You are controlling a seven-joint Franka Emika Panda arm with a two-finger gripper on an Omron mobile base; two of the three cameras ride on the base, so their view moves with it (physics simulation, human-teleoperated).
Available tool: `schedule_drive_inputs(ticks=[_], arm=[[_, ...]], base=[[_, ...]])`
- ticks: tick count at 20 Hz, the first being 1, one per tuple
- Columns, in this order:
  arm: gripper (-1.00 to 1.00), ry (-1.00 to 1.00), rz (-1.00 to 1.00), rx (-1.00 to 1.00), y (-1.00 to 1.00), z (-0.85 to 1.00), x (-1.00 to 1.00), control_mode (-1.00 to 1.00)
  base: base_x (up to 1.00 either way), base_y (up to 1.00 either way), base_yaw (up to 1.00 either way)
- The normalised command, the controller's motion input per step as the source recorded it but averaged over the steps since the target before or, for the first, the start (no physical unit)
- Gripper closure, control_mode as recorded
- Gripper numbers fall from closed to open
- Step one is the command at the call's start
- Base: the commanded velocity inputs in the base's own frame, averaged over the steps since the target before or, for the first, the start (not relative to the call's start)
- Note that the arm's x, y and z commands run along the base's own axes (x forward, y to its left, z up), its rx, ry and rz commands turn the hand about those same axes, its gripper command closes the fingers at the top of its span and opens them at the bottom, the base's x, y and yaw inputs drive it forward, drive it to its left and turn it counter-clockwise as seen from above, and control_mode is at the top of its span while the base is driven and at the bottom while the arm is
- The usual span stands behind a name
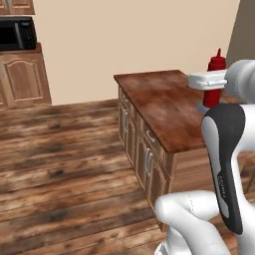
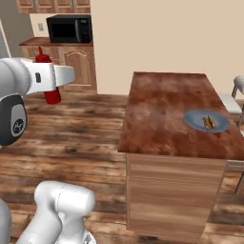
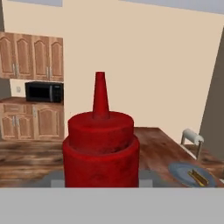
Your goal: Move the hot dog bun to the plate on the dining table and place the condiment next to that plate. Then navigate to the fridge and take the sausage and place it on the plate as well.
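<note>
Pincer (image 2: 53,85) held high in the air, pinching the slim red squeeze bottle of condiment (image 2: 49,76) upright around its body, tapered cap above the hand; in the hand view the bottle (image 3: 101,148) stands close before the camera; ahead of the pincer and below it, the long dining table with glossy reddish-brown wood-grain top (image 2: 162,114); on the table's far side from the pincer, the round blue-grey plate (image 2: 198,121) carrying the tan-orange split hot dog bun (image 2: 208,122) (bottle well apart from the plate); a black microwave (image 2: 70,28) on wooden cabinets beyond the pincer.
</note>
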Motion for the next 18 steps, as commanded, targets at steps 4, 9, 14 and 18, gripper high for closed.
schedule_drive_inputs(ticks=[4,9,14,18], arm=[[1.00,0.00,0.00,0.00,0.00,0.00,0.00,1.00],[1.00,0.00,0.00,0.00,0.00,0.00,0.00,1.00],[1.00,0.00,0.00,0.00,0.00,0.00,0.00,1.00],[1.00,0.00,0.00,0.00,0.00,0.00,0.00,1.00]], base=[[0.00,-1.00,0.00],[0.03,-1.00,0.00],[0.39,-0.92,0.02],[0.50,-0.72,0.10]])
